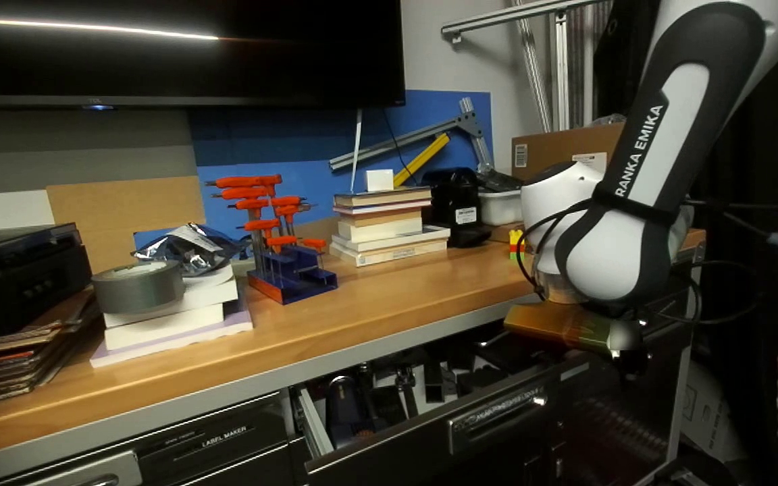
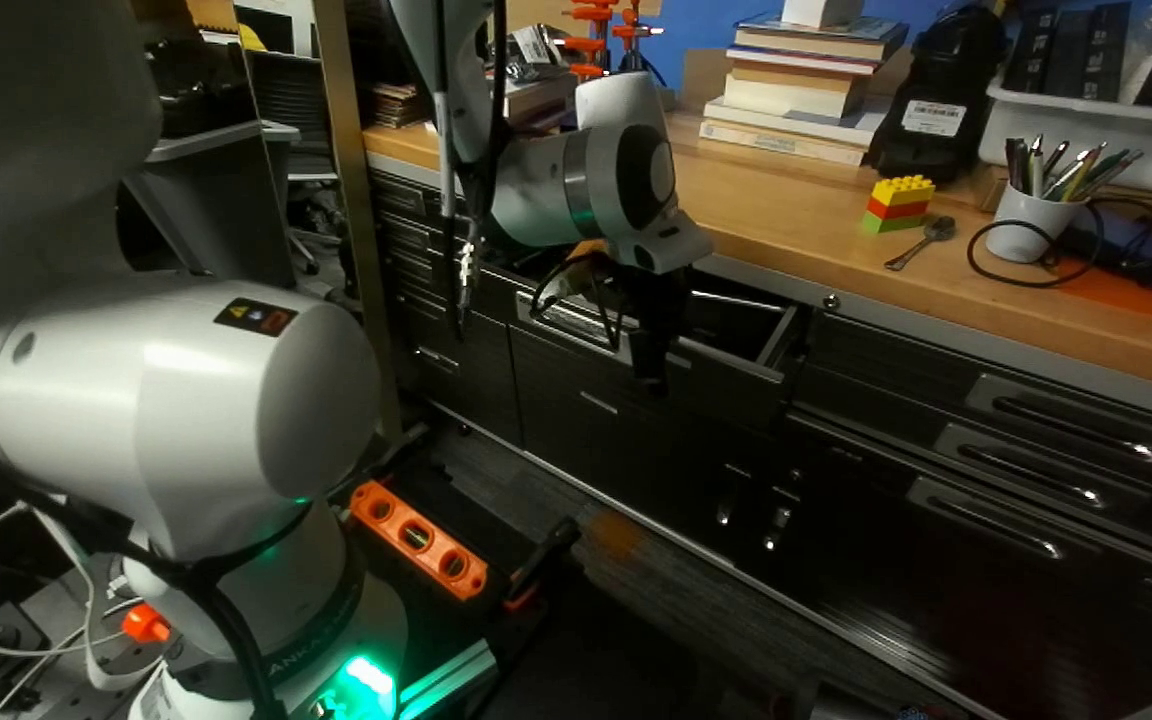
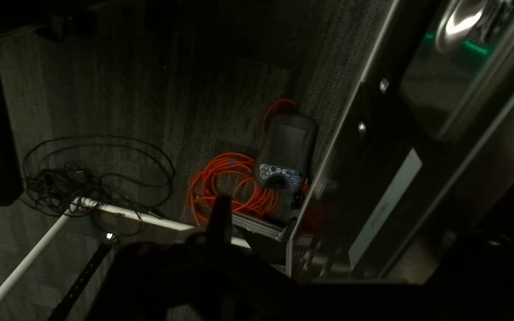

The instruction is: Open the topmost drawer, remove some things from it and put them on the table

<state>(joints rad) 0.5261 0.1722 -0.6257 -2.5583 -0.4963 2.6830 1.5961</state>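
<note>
Sitting at the left edge of an exterior view is a black box (image 1: 17, 277), on a stack of thin sleeves (image 1: 11, 364). Right of that, a grey tape roll (image 1: 138, 289) is resting on books (image 1: 166, 331). Left of centre, red T-handles (image 1: 250, 182) are standing in a blue rack (image 1: 304, 287). Lower centre: the topmost drawer (image 1: 416, 453) is standing pulled out, black tools (image 1: 347, 405) lying in it over its pale floor. Above it, a book stack (image 1: 389, 223) is sitting on the table (image 1: 396, 297). Farther right in the frame, toy bricks (image 1: 516, 244) are sitting just left of my arm (image 1: 645, 155), which is slanting in from upper right. Below the arm, at centre of an exterior view, my gripper (image 2: 650, 362) is pointing down in front of the drawer face. Fingers are standing wide apart, and I'm seeing nothing held between them. Whether I'm touching the drawer, I'm not able to tell.
</note>
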